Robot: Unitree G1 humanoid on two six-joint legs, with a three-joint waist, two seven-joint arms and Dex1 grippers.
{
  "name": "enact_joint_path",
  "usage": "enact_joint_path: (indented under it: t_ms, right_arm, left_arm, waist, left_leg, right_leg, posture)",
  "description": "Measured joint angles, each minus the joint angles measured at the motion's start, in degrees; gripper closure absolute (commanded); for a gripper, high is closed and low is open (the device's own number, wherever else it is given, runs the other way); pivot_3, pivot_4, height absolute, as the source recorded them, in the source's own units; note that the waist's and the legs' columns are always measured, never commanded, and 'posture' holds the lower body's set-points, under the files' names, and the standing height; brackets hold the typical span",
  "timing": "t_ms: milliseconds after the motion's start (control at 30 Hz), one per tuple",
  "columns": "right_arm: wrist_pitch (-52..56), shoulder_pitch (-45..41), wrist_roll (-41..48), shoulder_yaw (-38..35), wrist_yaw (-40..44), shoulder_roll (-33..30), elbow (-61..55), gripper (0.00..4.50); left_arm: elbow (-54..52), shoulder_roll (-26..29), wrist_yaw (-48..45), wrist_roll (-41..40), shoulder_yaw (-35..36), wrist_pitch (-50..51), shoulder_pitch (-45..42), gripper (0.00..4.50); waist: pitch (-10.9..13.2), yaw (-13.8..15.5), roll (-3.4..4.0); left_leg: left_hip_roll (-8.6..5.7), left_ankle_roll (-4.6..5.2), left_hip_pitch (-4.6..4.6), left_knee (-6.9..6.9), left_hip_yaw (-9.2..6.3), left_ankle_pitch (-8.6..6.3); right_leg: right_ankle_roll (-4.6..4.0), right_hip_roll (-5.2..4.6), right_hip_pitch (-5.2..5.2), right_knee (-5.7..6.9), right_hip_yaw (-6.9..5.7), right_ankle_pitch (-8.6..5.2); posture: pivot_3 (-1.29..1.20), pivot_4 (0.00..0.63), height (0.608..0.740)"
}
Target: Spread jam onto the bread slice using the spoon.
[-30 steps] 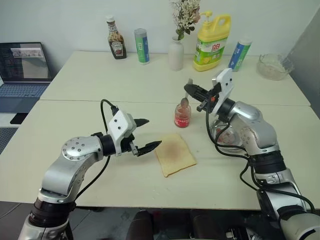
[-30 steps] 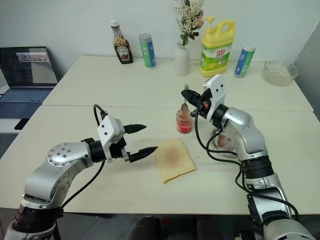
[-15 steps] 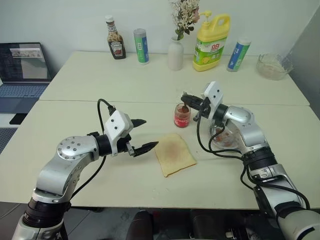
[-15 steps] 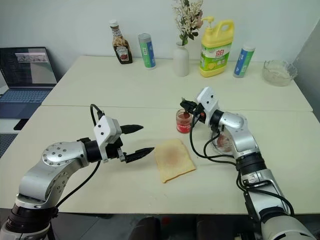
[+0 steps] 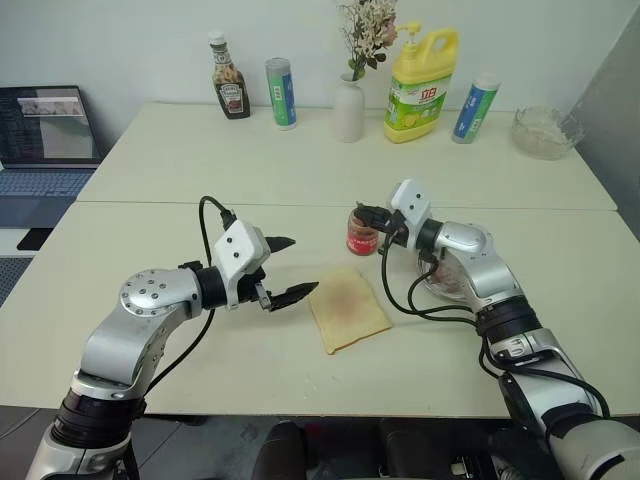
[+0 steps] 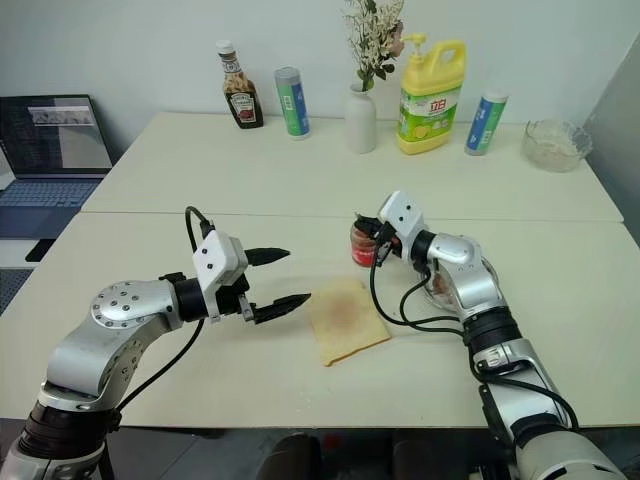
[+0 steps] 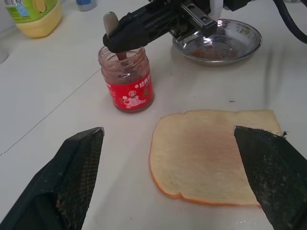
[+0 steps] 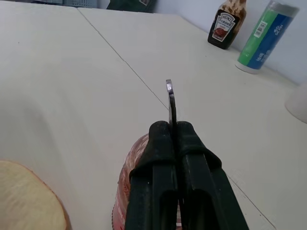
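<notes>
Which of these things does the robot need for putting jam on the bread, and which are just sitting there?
Needed for the job:
- jam jar
- spoon, held in the shut right gripper, dipped into the jar
- bread slice
- left gripper, open beside the bread

Just sitting there:
- ketchup bottle
- two tubes
- flower vase
- yellow jug
- glass bowl
- steel dish
- laptop

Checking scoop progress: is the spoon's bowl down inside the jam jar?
Yes, the right claw holds the spoon upright, its lower end inside the jam jar.

Two cream tables (image 5: 250,160) pushed together, pale wall (image 5: 130,40) behind, open laptop (image 5: 45,140) far left.
</notes>
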Motion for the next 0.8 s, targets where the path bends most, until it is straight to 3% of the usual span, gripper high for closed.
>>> enact_joint_path:
  t_ms: [367, 800]
  right_arm:
    - [17.08, -0.08, 7.24, -5.10, -0.57, 2.54, -3.85, 4.49]
    - [24.71, 0.19, 13.61, -12.90, -7.34, 6.89, -3.46, 4.49]
  left_arm:
    - [0.36, -0.35, 0.10, 1.19, -0.60, -1.15, 0.15, 0.00]
    - [1.80, -0.86, 0.13, 3.04, -0.75, -2.57, 0.23, 0.00]
  waist:
    - [0.00, 0.00, 0.00]
    - [0.00, -0.03, 0.00]
  left_leg:
    - [0.00, 0.00, 0.00, 0.00, -0.01, 0.00]
    - [-0.01, 0.00, 0.00, 0.00, 0.00, 0.00]
  right_leg:
    - [0.00, 0.00, 0.00, 0.01, -0.01, 0.00]
    - [0.00, 0.00, 0.01, 0.00, -0.01, 0.00]
  posture:
    - [0.00, 0.150, 0.740]
    - [0.00, 0.150, 0.740]
